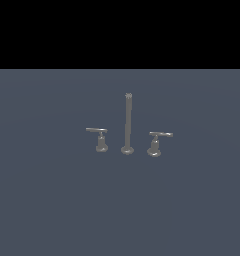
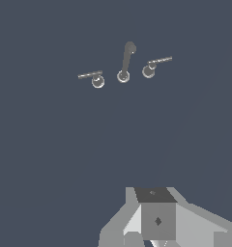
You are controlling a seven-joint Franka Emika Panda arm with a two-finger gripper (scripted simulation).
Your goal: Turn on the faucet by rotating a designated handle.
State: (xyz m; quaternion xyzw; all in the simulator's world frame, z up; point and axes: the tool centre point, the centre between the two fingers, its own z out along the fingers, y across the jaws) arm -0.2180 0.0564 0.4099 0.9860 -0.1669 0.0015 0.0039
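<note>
Faucet: a small grey metal three-piece faucet set stands on a flat slate-blue floor, near the middle of the exterior view.
Spout: a tall thin grey upright rod on a round base, between the two levers and apart from both.
Handle: the smaller grey lever handle, a thin flat bar on a short straight stem with a small round base, stands on the exterior view's left of the spout; its bar lies roughly level and points away from the spout.
Other lever: a grey lever handle with a broader, shinier base and a leaning stem stands on the exterior view's right of the spout.
Gripper: seen only in the wrist view, where part of the grey blocky gripper body fills the frame edge; the fingertips fall outside the frame, so whether the claw is released or clenched cannot be told.
Separation: the gripper body is well apart from the faucet set, touching none of its pieces.
</note>
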